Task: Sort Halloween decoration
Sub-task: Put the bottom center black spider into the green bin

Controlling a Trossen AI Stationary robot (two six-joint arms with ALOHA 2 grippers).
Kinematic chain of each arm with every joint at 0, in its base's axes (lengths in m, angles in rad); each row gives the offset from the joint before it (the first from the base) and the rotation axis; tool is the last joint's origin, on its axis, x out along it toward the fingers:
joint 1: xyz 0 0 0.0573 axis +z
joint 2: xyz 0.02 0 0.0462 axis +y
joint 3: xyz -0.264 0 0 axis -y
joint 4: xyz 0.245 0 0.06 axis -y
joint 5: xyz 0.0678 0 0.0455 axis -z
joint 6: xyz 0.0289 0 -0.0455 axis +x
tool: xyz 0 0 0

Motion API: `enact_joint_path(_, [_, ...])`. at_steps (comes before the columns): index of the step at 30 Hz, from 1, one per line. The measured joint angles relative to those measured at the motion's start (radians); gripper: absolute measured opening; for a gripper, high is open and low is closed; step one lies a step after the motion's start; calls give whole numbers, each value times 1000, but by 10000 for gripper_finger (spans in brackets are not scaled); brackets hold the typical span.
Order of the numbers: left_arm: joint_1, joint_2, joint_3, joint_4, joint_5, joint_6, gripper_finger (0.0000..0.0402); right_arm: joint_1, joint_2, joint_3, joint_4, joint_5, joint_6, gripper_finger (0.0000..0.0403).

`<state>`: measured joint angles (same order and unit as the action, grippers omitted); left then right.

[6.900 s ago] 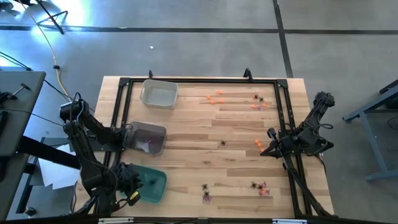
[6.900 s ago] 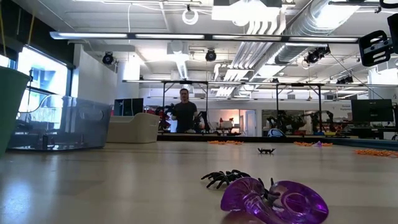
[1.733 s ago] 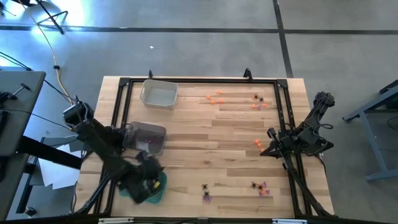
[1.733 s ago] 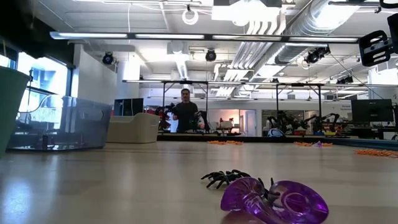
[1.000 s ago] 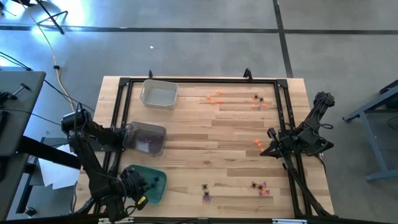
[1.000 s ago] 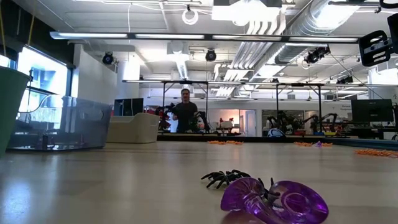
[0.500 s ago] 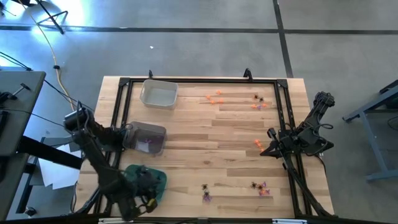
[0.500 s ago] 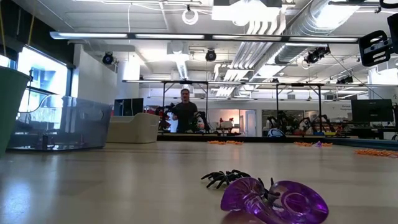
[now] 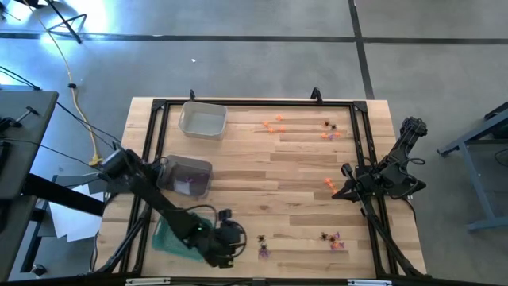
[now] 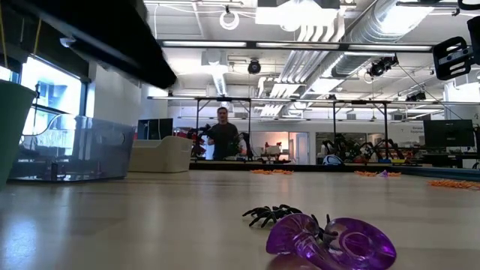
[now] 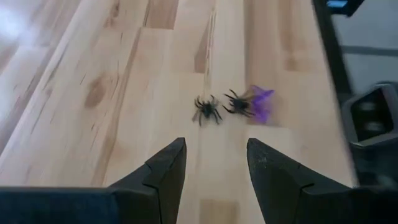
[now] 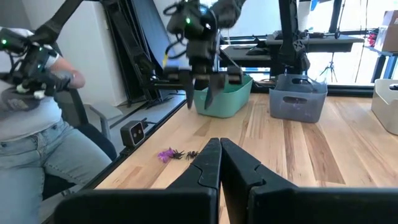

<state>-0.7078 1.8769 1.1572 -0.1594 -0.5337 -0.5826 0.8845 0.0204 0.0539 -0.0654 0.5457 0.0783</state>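
The Halloween decoration lies scattered on the wooden table. Near the front edge are two black spiders (image 11: 207, 110) and a purple trinket (image 11: 261, 102), seen close up in the low view as spiders (image 10: 266, 215) and purple trinket (image 10: 334, 241). More orange, purple and black pieces (image 9: 274, 125) (image 9: 329, 185) (image 9: 332, 238) rest farther right and back. My left gripper (image 11: 214, 165) hovers open and empty just left of the near spiders (image 9: 262, 239), slanting down toward them. My right gripper (image 12: 219, 163) is shut and parked at the table's right edge.
A green tray (image 9: 167, 234) sits at the near left, partly under my left arm. A grey clear tray (image 9: 189, 175) and a pale tray (image 9: 202, 121) stand behind it. A black frame (image 9: 361, 143) rims the table. A seated person (image 12: 37, 93) shows beyond the near edge.
My left gripper has swung from over the green tray toward the table's right along the near edge, toward the spiders and the purple trinket. It has rolled about its own line as it went. The lone black spider at mid-table is gone; the other trinkets have not moved.
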Motion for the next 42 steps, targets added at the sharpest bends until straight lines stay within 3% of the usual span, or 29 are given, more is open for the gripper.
enact_joint_path(7, [58, 135, -1, 166, 2, 121, 159, 0, 0, 0, 0, 0, 0, 0])
enact_joint_path(14, [94, 194, -1, 283, 67, 158, 159, 0, 0, 0, 0, 0, 0, 0])
enact_joint_path(21, [119, 237, -1, 346, 139, 164, 159, 0, 0, 0, 0, 0, 0, 0])
enact_joint_path(33, [124, 278, 2, 397, 121, 189, 157, 0, 0, 0, 0, 0, 0, 0])
enact_joint_path(42, [125, 280, 3, 374, 121, 217, 85, 0, 0, 0, 0, 0, 0, 0])
